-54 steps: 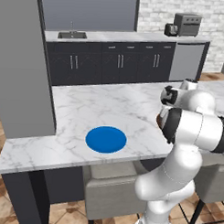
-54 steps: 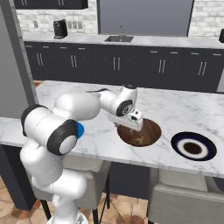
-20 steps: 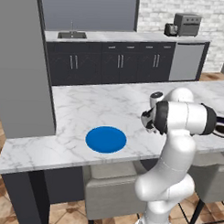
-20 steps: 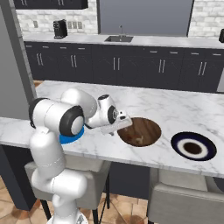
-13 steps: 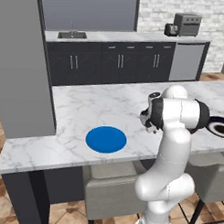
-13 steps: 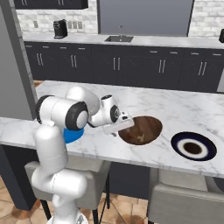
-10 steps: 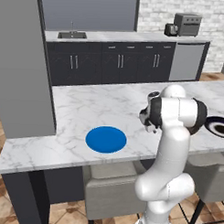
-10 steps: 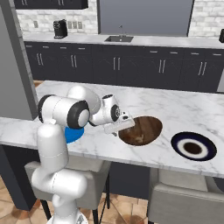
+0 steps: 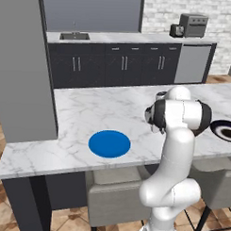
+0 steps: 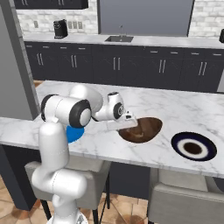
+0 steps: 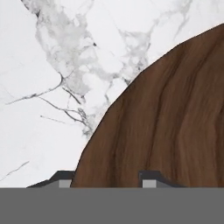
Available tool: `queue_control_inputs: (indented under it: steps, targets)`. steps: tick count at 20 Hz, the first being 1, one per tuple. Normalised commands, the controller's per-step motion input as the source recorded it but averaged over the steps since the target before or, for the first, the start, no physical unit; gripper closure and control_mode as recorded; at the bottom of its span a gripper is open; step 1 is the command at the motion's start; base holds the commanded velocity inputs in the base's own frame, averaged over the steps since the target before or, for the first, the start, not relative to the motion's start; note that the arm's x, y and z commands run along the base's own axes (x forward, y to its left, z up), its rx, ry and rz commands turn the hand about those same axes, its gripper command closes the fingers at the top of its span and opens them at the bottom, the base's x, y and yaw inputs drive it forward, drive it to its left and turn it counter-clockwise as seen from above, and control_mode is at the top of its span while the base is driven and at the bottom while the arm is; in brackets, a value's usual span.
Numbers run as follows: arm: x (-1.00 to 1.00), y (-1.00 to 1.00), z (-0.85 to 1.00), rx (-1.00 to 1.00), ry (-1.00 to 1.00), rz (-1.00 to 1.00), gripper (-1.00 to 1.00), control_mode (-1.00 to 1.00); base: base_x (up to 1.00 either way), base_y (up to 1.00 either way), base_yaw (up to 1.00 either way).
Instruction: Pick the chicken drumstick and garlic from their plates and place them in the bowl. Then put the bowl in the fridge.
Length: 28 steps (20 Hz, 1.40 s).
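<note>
The brown wooden bowl (image 10: 148, 127) sits on the marble island between the two plates. My gripper (image 10: 129, 124) lies low at the bowl's left rim. In the hand view my gripper (image 11: 106, 178) straddles the rim of the bowl (image 11: 166, 109), one fingertip outside and one over the inside, the jaws part-way closed. The blue plate (image 9: 109, 143) (image 10: 72, 134) and the navy plate (image 10: 193, 146) (image 9: 226, 130) look bare. The chicken drumstick and the garlic cannot be made out. The tall grey fridge (image 9: 22, 67) stands at the island's left end.
A dark cabinet run with a sink (image 9: 75, 36) and a toaster (image 9: 193, 25) lines the back wall. Grey stools (image 10: 183, 197) stand under the island's near edge. A coffee machine (image 10: 60, 29) is at the back left.
The hand has come down from over the bowl to its left rim, and the fingers have drawn closer together. The bowl has tilted, and both plates stay where they were.
</note>
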Motion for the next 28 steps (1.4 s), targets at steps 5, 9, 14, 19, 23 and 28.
queue_control_inputs:
  steps: [5, 9, 14, 19, 23, 28]
  targets:
    - [-0.16, -0.19, 0.1, 0.14, -0.03, -0.13, 1.0, -1.0, 0.0, 0.0, 0.0]
    - [-0.15, -0.04, 0.25, 0.13, -0.15, -0.08, 1.0, -1.0, 0.0, 0.0, 0.0]
    - [-0.16, 0.0, 0.11, 0.02, -0.16, -0.03, 1.0, -1.0, 0.0, 0.0, 0.0]
    - [-0.1, 0.03, -0.01, -0.07, -0.15, 0.0, 1.0, -1.0, 0.0, 0.0, 0.0]
    - [-0.02, 0.16, -0.03, -0.29, -0.07, 0.0, 1.0, -1.0, 0.0, 0.0, 0.0]
    - [-0.05, 0.16, 0.27, -0.29, 0.04, 0.0, 1.0, -1.0, 0.0, 0.0, 0.0]
